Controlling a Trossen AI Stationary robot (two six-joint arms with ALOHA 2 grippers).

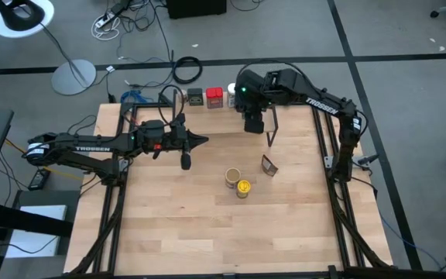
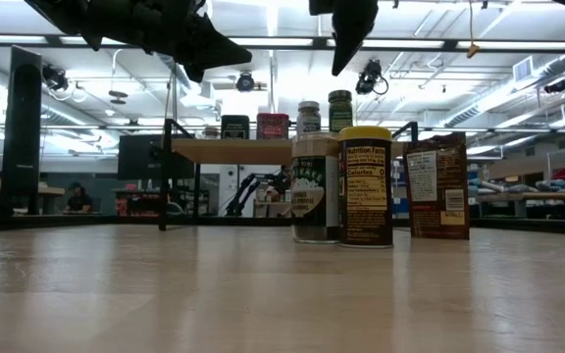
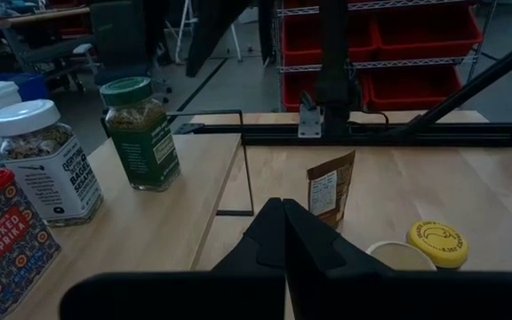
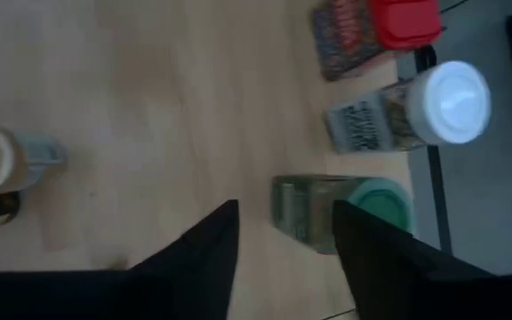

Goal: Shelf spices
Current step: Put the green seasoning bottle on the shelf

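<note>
The right gripper, fingers spread, hovers above the green-lidded glass jar on the light wooden shelf. Beside it stand the white-lidded jar and the red paprika tin. The left gripper is pressed together over the table.

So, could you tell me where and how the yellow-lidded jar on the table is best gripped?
Probably from straight above, pincer closing across the round body just under the lid of the yellow-lidded jar. It stands upright with the tan-capped jar touching or nearly touching one side, so place fingers on the free sides.

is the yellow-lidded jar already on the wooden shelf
No, the yellow-lidded jar stands on the table, apart from the shelf.
</note>
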